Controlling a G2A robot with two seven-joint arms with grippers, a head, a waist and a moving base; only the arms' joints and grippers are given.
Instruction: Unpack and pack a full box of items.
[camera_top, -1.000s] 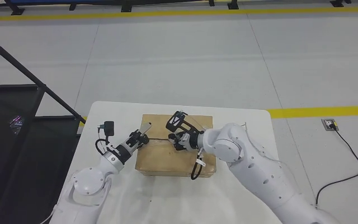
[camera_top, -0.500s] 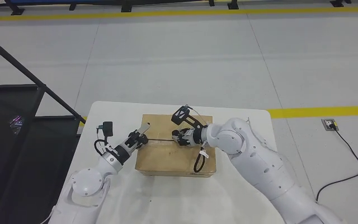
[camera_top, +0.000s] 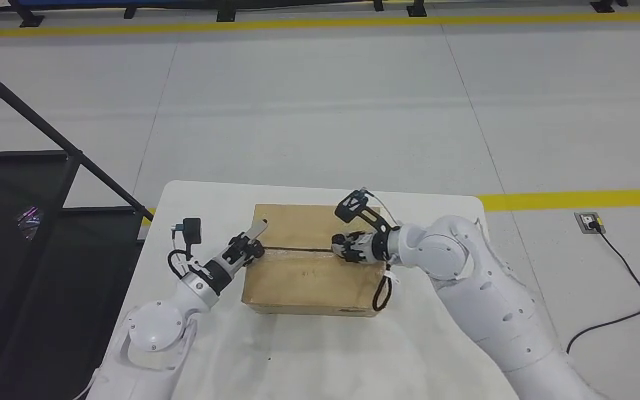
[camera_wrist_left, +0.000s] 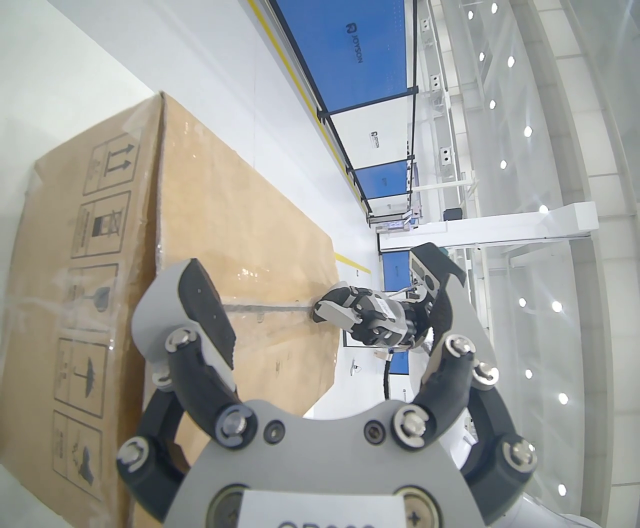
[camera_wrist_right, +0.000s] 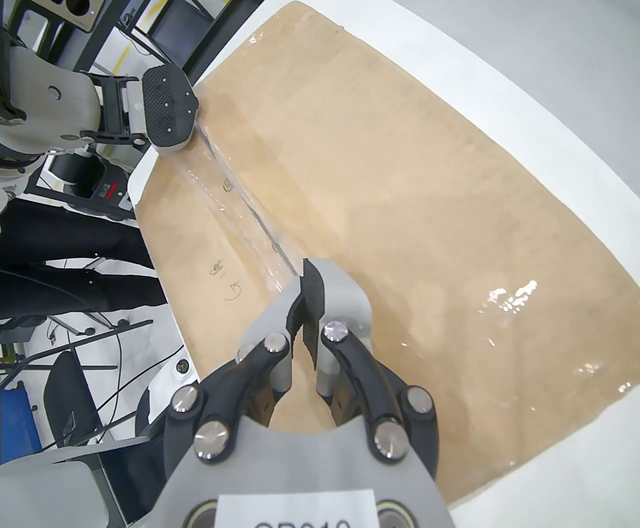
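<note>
White tabletop (camera_top: 440, 215) carries the one thing that matters: the cardboard box (camera_top: 300, 285), about midway btw the left and right edges and nearer the far edge, flaps shut under clear tape. Right gripper (camera_wrist_right: 306, 280) is clenched on nothing, tips pressed together and resting on the tape seam (camera_wrist_right: 235, 200), on the part of the lid toward the tabletop's right edge. Left gripper (camera_top: 254, 243) is spread wide at the seam's other end, one pad at the lid's rim, prob. touching. It grasps nothing, so at best it braces the box. Risks as I judge them: the closed tips may skate over the glossy tape w/o piercing it, or wander off the seam onto bare cardboard. Too much downforce could punch thru into whatever is packed inside, which I can't see. A sideways drag could slide or twist the box, since nothing clamps it. Tape is the main obstacle to unpacking, and the left gripper sits on the seam line, so a long stroke that way risks a bump. Off the table: yellow floor line (camera_top: 560, 200), floor socket (camera_top: 588, 222) past the right edge, dark netted frame (camera_top: 40, 250) past the left edge.
</note>
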